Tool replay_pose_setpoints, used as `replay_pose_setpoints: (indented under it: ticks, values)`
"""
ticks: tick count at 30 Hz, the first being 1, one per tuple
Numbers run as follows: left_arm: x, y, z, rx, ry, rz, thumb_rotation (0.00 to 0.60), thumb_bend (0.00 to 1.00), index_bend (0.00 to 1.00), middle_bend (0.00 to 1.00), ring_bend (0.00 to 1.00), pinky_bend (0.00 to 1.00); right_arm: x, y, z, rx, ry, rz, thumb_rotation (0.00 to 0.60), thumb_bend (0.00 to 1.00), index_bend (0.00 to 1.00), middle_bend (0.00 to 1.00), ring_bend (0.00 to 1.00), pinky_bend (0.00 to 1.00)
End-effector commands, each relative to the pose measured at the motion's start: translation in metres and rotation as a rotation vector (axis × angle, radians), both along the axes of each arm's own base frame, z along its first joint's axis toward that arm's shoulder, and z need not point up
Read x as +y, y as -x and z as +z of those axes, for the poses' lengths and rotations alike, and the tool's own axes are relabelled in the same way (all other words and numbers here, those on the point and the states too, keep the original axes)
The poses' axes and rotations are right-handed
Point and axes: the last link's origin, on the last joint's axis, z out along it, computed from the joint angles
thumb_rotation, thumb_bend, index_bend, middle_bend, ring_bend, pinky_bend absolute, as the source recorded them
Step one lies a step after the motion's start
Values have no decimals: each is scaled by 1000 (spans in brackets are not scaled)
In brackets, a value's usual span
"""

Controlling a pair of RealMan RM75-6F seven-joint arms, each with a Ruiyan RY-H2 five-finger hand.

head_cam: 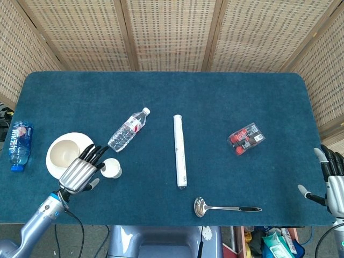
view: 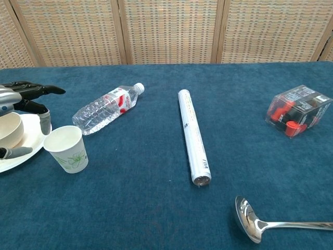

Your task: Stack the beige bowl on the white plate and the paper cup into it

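The beige bowl (head_cam: 63, 152) (view: 9, 132) sits on the white plate (head_cam: 54, 167) (view: 32, 136) at the table's left. Just right of the plate stands the upright paper cup (head_cam: 113, 169) (view: 67, 149), printed with a green leaf. My left hand (head_cam: 80, 171) (view: 21, 99) hovers open with fingers spread over the plate's right edge, beside the cup and holding nothing. My right hand (head_cam: 335, 180) hovers open at the table's right front corner, far from everything; the chest view does not show it.
A clear water bottle (head_cam: 128, 129) lies behind the cup. A white roll (head_cam: 180, 150) lies mid-table, a metal ladle (head_cam: 226, 207) near the front edge, a red-and-black box (head_cam: 246, 138) to the right. Another small bottle (head_cam: 19, 144) lies at the left edge.
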Motion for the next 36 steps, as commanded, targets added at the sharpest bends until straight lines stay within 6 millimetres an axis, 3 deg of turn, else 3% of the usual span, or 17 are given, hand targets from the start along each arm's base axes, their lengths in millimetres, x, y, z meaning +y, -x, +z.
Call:
replay_pose_setpoints:
  ticks: [1,22,30,36]
  values:
    - [0,0,-2,1,3,4,600,316,446,0,0,0,0,0,0,0,0,0,600,142,9,0,0,0]
    - [16,3,-26,61,24,39,600,361,481,0,0,0,2,0,2,-9,4,1,600,142,9,0,0,0]
    - [23,5,-40,85,21,53,600,382,569,0,0,0,2,2,3,-19,4,2,600,142,9,0,0,0]
    - [23,3,-37,60,-4,40,600,405,642,0,0,0,2,2,4,-23,3,3,600,142,9,0,0,0]
